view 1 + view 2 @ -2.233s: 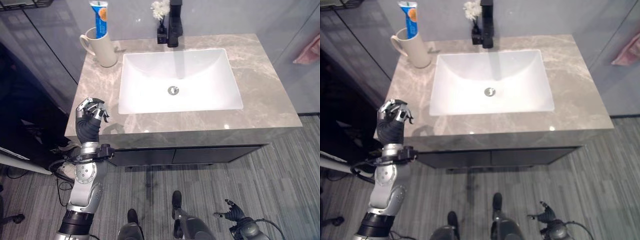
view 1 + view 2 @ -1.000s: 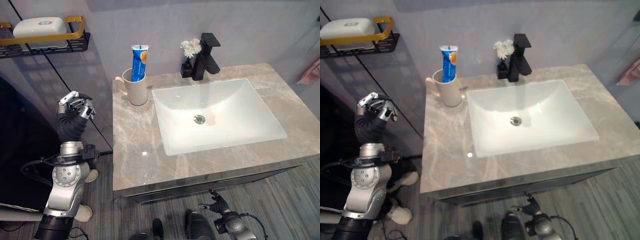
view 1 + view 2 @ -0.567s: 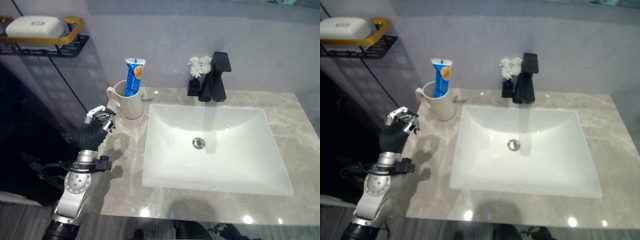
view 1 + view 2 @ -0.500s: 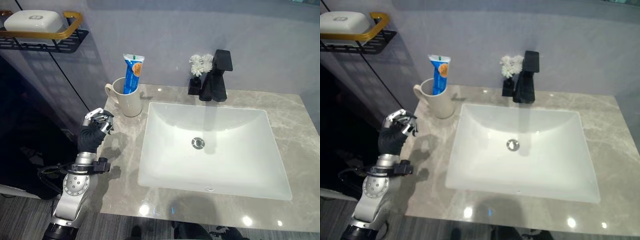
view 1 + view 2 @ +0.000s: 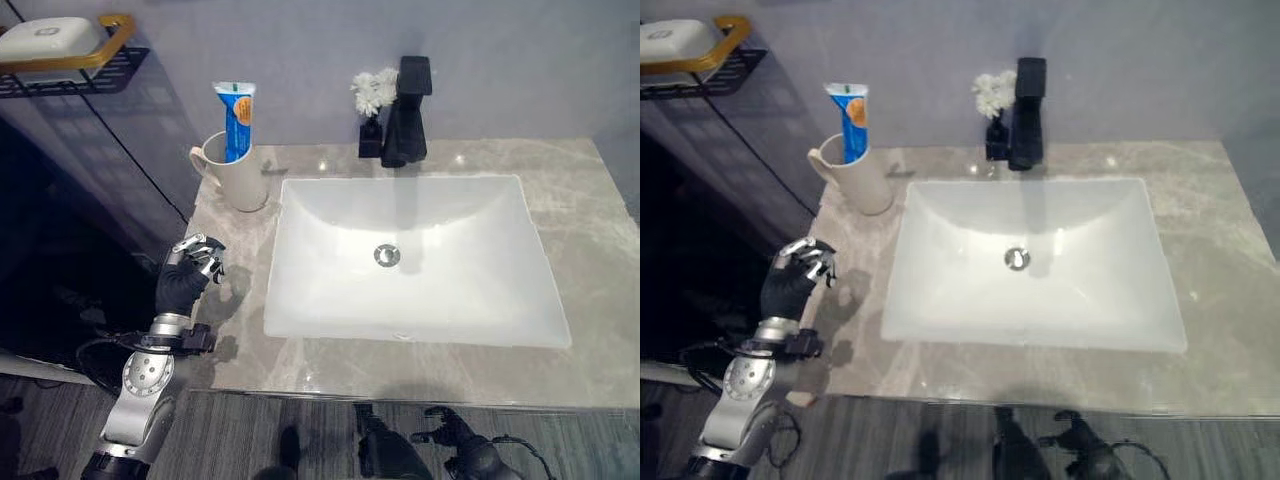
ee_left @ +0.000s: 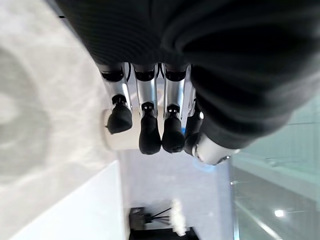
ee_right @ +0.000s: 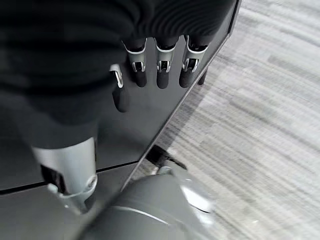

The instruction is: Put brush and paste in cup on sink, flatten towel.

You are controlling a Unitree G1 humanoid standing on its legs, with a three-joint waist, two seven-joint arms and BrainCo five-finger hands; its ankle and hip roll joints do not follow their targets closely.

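Paste (image 5: 236, 118) stood in cup (image 5: 236, 180), upper left of table (image 5: 590, 200); left hand (image 5: 185, 280) hung clenched and empty; brush and towel awaited locating.

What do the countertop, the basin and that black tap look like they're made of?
The countertop looks like polished grey marble or a marble-look stone: pale veins, glossy light spots. The basin looks like glazed white ceramic, smooth and shiny. The tap appears to be matte black metal, with no glare.

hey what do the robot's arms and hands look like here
Each arm is silver-grey metal with round joints. The left hand and right hand have a dark ribbed cover over the back and wrist, and silver fingers ending in dark rounded tips.
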